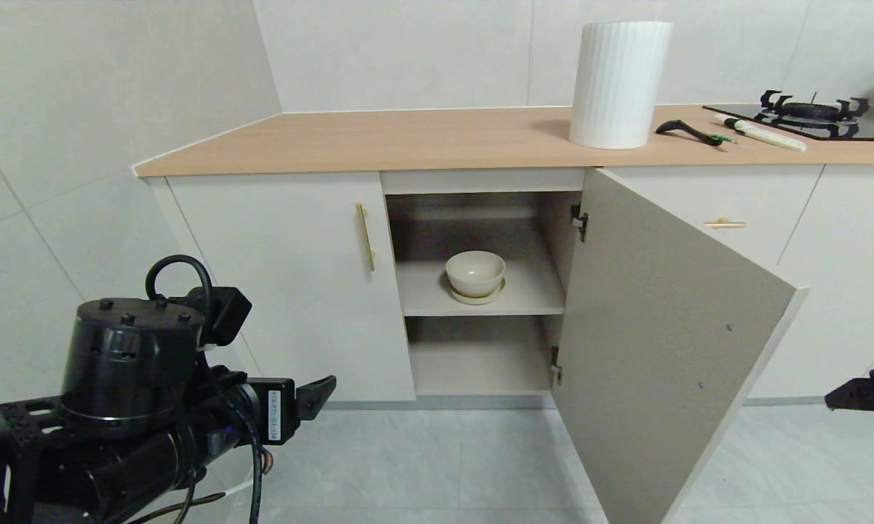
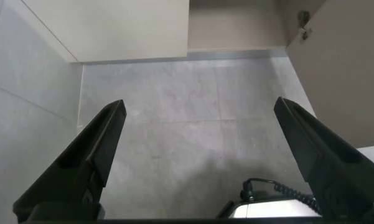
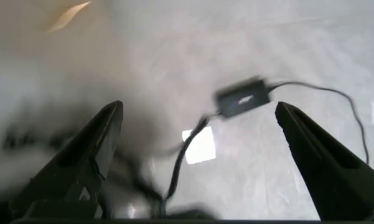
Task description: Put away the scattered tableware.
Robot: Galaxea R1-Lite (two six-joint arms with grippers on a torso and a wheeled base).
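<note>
A cream bowl [image 1: 475,272] sits on a small plate [image 1: 476,295] on the upper shelf of the open cabinet [image 1: 480,291]. My left gripper [image 1: 320,393] hangs low at the left, in front of the shut cabinet door, well short of the shelf; in its wrist view its fingers [image 2: 93,155] stand wide apart over the floor, holding nothing. My right gripper [image 1: 855,395] is low at the far right, beyond the open door. Its fingers [image 3: 87,155] are spread open above the grey floor and a black cable box [image 3: 241,98].
The cabinet door [image 1: 662,349] swings far out to the right. On the wooden counter [image 1: 407,138] stand a white ribbed cylinder [image 1: 618,84], a black utensil [image 1: 688,131], a pale knife-like tool [image 1: 760,134] and a gas hob [image 1: 815,113]. The lower shelf [image 1: 480,364] is bare.
</note>
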